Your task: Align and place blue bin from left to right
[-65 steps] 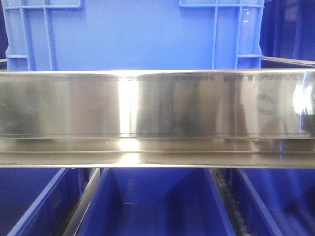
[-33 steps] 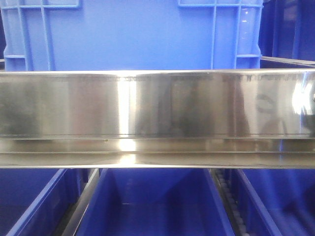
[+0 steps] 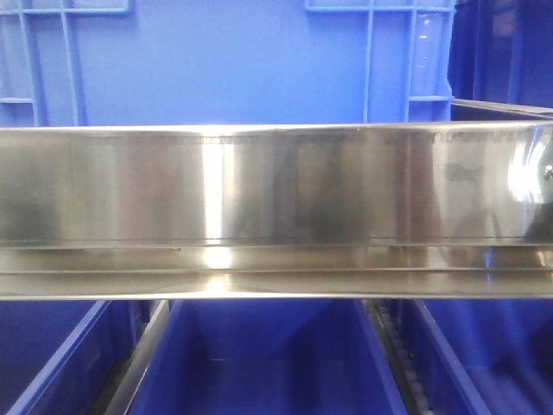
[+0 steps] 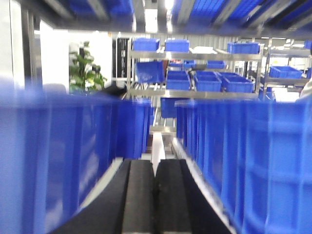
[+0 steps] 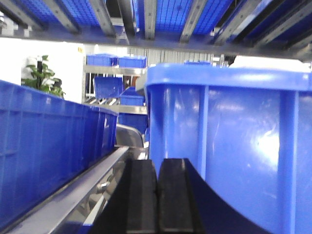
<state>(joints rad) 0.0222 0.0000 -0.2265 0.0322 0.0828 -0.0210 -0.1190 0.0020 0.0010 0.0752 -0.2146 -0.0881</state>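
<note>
- Stainless-steel rail (image 3: 276, 186) spans the full width of the front view, along the front edge of the shelf
- blue bin (image 3: 233, 69) stands on that shelf directly behind the rail; its ribbed wall fills the view from the left edge to a corner right of centre (the top rim is out of frame)
- darker bin (image 3: 505, 52) sits just beside that right corner, in shadow
- lower bins (image 3: 259, 363) lie open-topped beneath the rail, with a roller track (image 3: 393, 346) between the middle one and the right one
- left tool (image 4: 155, 168): black pads clenched flat against each other, nothing between them; it lies in the aisle between the left bin row (image 4: 63, 156) and the right bin row (image 4: 243, 156)
- right tool (image 5: 157, 168): pads likewise pressed together and empty
- near bin (image 5: 229, 141) rises just to the right of the right tool; whether it is the bin seen from the front cannot be told
- long bin (image 5: 48, 146) runs along the left, with a grey metal track (image 5: 63, 200) between it and the right tool
- Background of the left wrist view: a plant (image 4: 85, 73) and racks (image 4: 204, 92) loaded with more blue bins
</note>
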